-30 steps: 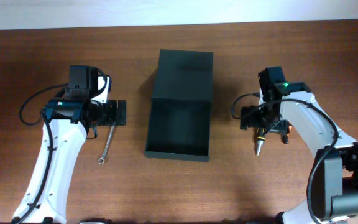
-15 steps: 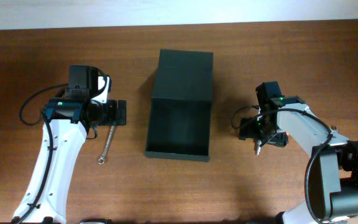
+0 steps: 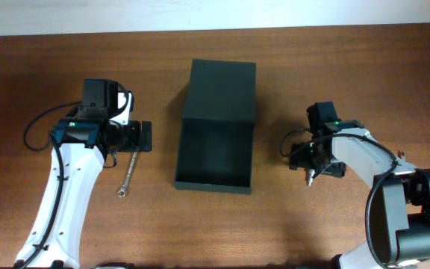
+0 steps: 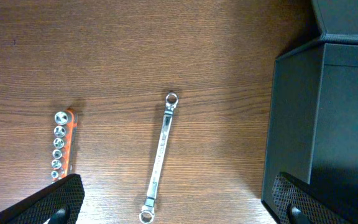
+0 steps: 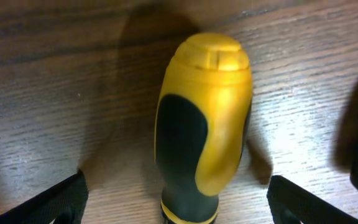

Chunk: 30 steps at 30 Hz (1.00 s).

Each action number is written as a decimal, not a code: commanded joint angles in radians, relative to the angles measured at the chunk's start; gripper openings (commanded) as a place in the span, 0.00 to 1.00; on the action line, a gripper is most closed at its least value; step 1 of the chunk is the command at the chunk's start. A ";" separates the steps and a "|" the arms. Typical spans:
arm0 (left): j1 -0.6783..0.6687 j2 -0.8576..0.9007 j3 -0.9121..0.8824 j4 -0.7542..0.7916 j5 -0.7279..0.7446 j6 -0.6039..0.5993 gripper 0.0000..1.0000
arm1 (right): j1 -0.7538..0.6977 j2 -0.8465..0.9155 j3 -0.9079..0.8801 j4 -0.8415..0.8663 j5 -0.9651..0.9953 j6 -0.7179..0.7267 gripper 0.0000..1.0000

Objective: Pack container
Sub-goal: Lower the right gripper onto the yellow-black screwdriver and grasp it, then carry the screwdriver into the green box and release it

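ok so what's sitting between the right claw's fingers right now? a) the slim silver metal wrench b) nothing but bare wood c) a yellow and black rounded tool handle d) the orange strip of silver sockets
c: the right wrist view shows the yellow and black rounded tool handle lying on the wooden table between the spread fingers of the right claw, with a gap on each side, so not yet gripped.
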 commanded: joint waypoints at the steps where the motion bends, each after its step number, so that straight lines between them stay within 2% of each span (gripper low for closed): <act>1: 0.002 -0.003 0.021 -0.002 0.012 -0.006 0.99 | -0.005 0.003 -0.011 0.006 0.027 0.012 0.91; 2: 0.002 -0.003 0.021 -0.002 0.012 -0.006 0.99 | -0.005 0.003 -0.011 0.006 0.027 0.012 0.88; 7: 0.002 -0.003 0.021 -0.002 0.012 -0.006 0.99 | -0.005 0.003 -0.011 0.006 0.027 0.012 0.50; 10: 0.002 -0.003 0.021 -0.002 0.012 -0.006 0.99 | -0.005 0.003 -0.011 0.006 0.027 0.012 0.45; 11: 0.002 -0.003 0.021 -0.002 0.012 -0.006 0.99 | -0.005 0.003 -0.011 0.006 0.027 0.012 0.36; 13: 0.002 -0.003 0.021 -0.002 0.012 -0.006 0.99 | -0.005 0.003 -0.011 0.006 0.027 0.012 0.27; 16: 0.002 -0.003 0.021 -0.002 0.012 -0.006 0.99 | -0.005 0.003 -0.011 0.006 0.027 0.012 0.21; 19: 0.002 -0.003 0.021 -0.002 0.012 -0.006 0.99 | -0.005 0.003 -0.011 0.010 0.027 0.012 0.04; 24: 0.003 -0.005 0.021 -0.002 0.011 -0.006 0.99 | -0.005 -0.007 0.021 0.012 0.023 -0.057 0.04; 28: 0.030 -0.025 0.022 -0.002 0.011 -0.007 0.99 | -0.002 -0.067 0.186 -0.110 0.010 -0.111 0.04; 30: 0.062 -0.048 0.022 -0.002 0.012 -0.007 0.99 | 0.007 -0.113 0.312 -0.182 -0.048 -0.196 0.04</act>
